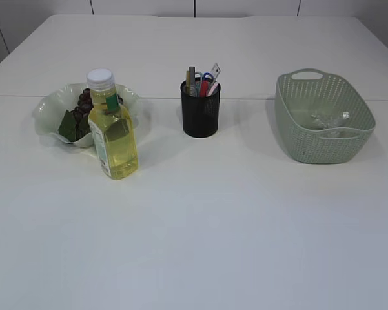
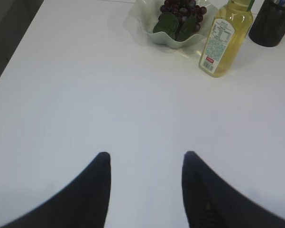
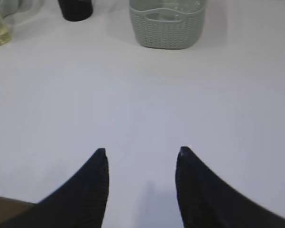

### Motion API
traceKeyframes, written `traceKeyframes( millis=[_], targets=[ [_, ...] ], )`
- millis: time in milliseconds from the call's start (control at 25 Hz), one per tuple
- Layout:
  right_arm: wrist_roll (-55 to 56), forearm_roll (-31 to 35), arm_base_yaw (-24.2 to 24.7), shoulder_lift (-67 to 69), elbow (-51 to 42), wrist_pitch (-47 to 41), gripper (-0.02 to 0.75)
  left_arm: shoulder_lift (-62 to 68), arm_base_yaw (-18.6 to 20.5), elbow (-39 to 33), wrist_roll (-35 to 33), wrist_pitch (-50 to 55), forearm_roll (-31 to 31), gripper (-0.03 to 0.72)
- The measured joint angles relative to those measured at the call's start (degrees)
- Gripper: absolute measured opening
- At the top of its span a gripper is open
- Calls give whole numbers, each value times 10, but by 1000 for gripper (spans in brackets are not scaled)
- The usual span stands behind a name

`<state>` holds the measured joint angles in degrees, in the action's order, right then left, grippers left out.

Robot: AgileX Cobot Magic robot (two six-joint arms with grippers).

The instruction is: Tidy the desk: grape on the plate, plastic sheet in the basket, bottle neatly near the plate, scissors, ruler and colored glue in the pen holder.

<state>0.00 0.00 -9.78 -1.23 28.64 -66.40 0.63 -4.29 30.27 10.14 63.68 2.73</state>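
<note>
Dark grapes [image 1: 85,103] with green leaves lie in the wavy pale green plate [image 1: 48,106] at the left. A bottle [image 1: 113,129] of yellow liquid with a white cap stands upright just in front of the plate. The black mesh pen holder [image 1: 200,110] holds scissors, a ruler and colored glue sticks [image 1: 203,81]. A crumpled clear plastic sheet [image 1: 328,121] lies inside the green basket [image 1: 323,116]. Neither arm shows in the exterior view. My left gripper [image 2: 146,156] hangs open over bare table, well short of the bottle [image 2: 224,38] and plate [image 2: 173,40]. My right gripper [image 3: 140,152] is open over bare table, the basket [image 3: 167,26] far ahead.
The white table [image 1: 200,226] stretches wide in front of the objects. Its left edge [image 2: 14,61] shows in the left wrist view, and its near edge [image 3: 9,202] at the bottom left of the right wrist view.
</note>
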Motion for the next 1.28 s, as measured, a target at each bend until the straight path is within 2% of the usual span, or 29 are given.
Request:
traceKeyframes(
  millis=[120, 360, 1280],
  targets=[
    [0, 0, 50, 0, 0, 0, 377, 0, 0, 0, 0, 0, 0, 351],
    [0, 0, 99, 0, 0, 0, 377, 0, 0, 0, 0, 0, 0, 351],
    [-62, 9, 103, 0, 0, 1, 377, 0, 0, 0, -17, 0, 0, 321]
  ],
)
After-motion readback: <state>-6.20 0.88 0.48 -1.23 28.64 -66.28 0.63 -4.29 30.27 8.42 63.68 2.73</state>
